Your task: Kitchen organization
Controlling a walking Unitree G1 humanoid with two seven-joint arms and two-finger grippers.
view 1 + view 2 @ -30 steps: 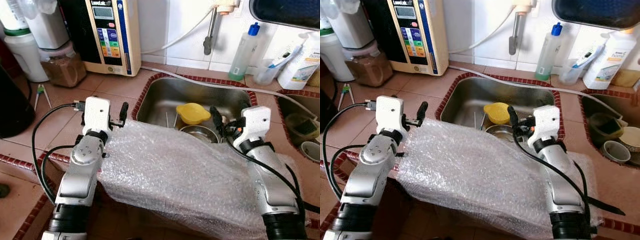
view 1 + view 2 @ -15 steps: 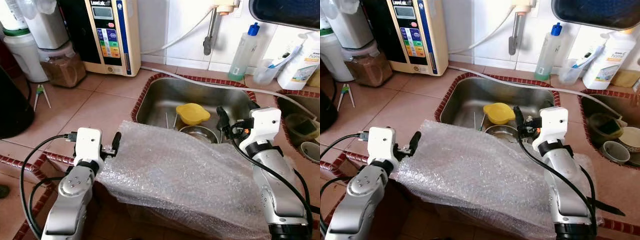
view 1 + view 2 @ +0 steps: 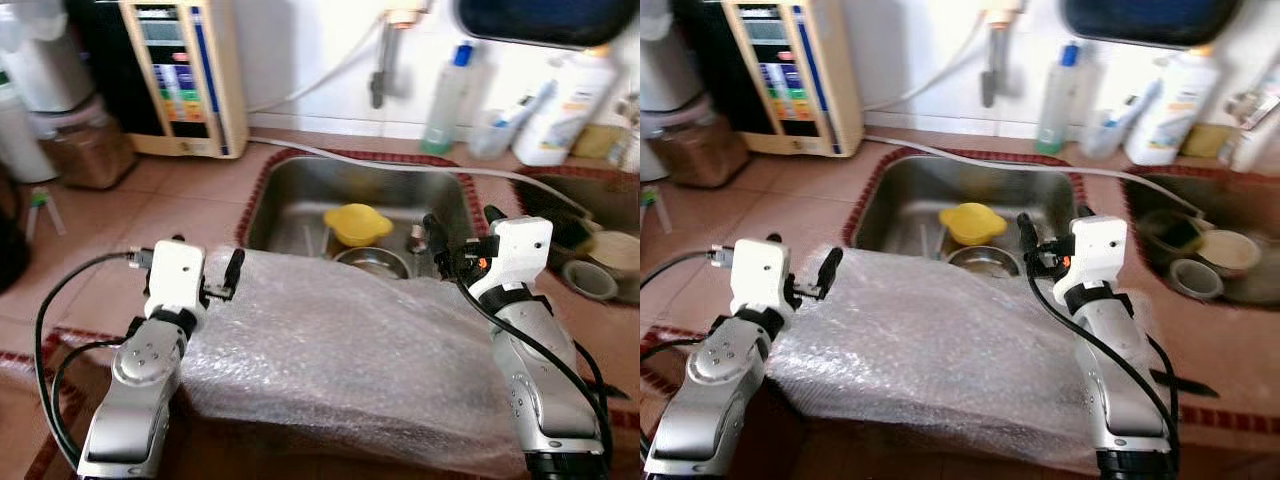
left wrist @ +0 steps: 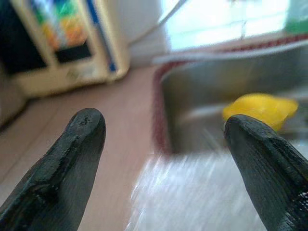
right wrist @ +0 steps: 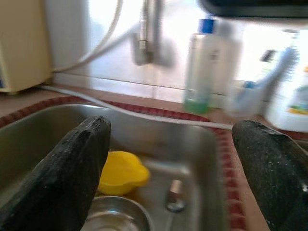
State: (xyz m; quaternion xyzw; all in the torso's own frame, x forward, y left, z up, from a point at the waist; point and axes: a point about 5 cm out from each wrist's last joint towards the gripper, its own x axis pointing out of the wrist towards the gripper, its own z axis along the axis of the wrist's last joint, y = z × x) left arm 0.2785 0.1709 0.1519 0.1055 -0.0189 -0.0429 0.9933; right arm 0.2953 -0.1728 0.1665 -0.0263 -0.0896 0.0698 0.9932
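Left gripper (image 4: pixel 159 144) spread over bubble wrap (image 3: pixel 340 350) | right gripper (image 5: pixel 178 144) spread above sink (image 5: pixel 202 144)

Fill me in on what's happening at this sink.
The robot stands at the tiled counter with a sheet of bubble wrap draped between its arms, over the front edge of the steel sink. The left tool is at the wrap's left corner and the right tool at its far right edge; both have their fingers spread open, holding nothing. In the sink lie a yellow cup and a metal bowl.
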